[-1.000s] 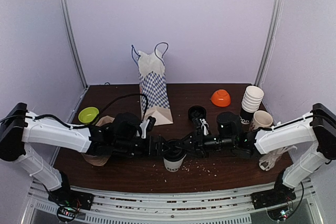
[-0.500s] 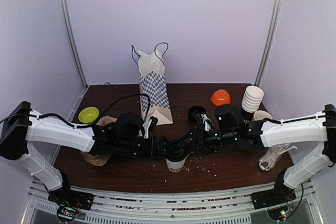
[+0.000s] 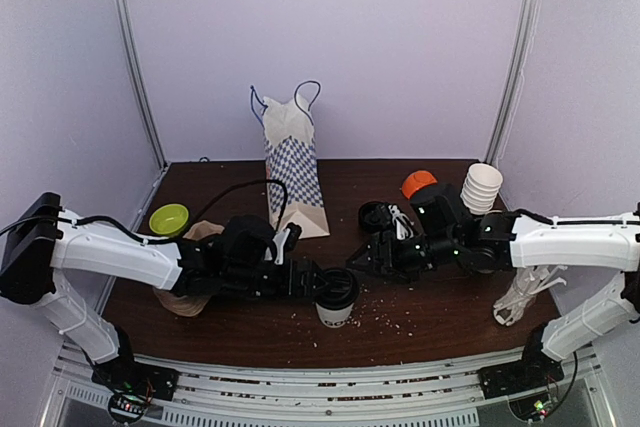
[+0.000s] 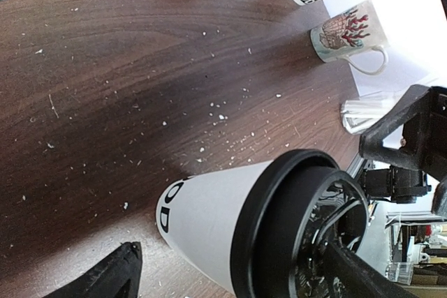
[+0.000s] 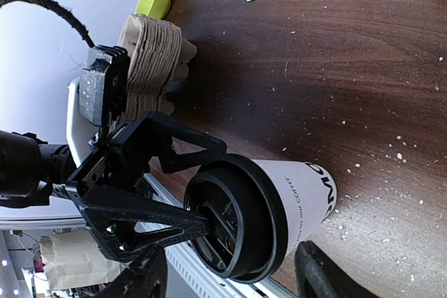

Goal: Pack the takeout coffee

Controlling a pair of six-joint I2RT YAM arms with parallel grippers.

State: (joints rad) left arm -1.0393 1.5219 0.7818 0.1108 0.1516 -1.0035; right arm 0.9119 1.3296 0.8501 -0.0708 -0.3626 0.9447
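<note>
The takeout coffee (image 3: 334, 303) stands upright near the table's front edge, a white paper cup (image 4: 209, 221) with black print low down. A round black lid (image 5: 237, 225) sits on it. My left gripper (image 3: 322, 283) is open, its jaws astride the cup's top. One finger (image 4: 115, 273) stands well apart from the cup wall, and the other (image 4: 353, 273) lies over the lid. My right gripper (image 3: 362, 257) hangs to the right and beyond the cup, apart from it. It is open with nothing between its fingers (image 5: 321, 270). The patterned paper bag (image 3: 295, 172) stands upright at the back centre.
A stack of lidless paper cups (image 3: 480, 192) and an orange bowl (image 3: 420, 185) stand at the back right, a black lid stack (image 3: 375, 215) beside them. A handled mug (image 4: 342, 33) is at the right. A green bowl (image 3: 168, 218) and cardboard carriers (image 5: 150, 54) lie at the left. Crumbs dot the wood.
My right gripper has opened and drawn back from the cup, up and to the right. The black lid now shows on the cup. My left gripper has stayed at the cup.
</note>
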